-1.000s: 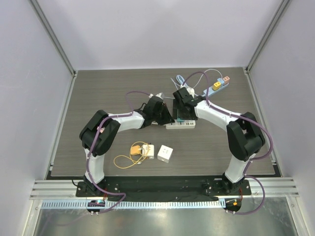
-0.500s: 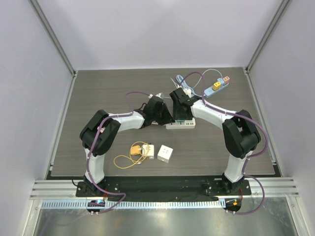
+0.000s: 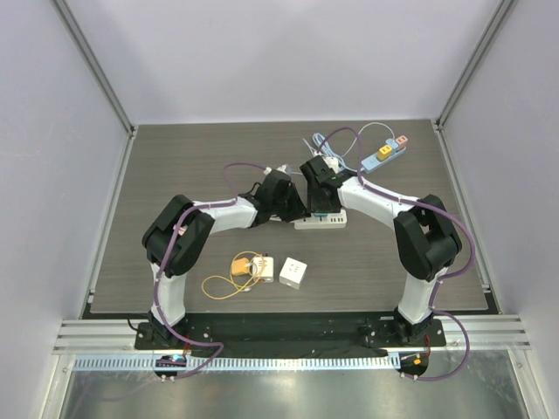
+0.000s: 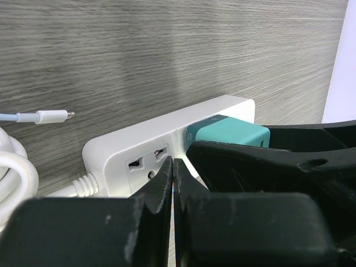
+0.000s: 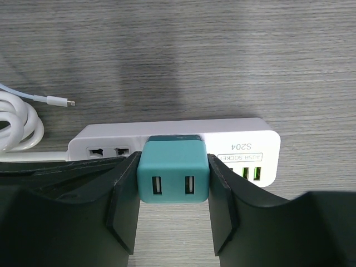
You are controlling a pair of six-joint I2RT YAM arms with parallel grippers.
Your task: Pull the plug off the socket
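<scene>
Top: strip (image 3: 321,223) mid-table, your arms converging over it.
Left wrist: your left gripper (image 4: 173,167) pressed together, holding nothing, tips on strip top just beside teal plug (image 4: 228,133).
Right wrist: your right gripper (image 5: 173,186) pinching plug by both sides; plug seated in strip.

A dark wood-grain counter (image 3: 175,166) holds the clutter. A white cube (image 3: 294,273) sits near its front middle. Just left of the cube lies a small white-and-orange adapter (image 3: 259,269), and a yellow cord (image 3: 218,286) loops out further left. Well behind the cube and to its right lies a blue and orange gadget (image 3: 389,153). Also behind the cube, a thin pale charging cable (image 5: 58,101) ends in a bare metal tip lying on the wood.
</scene>
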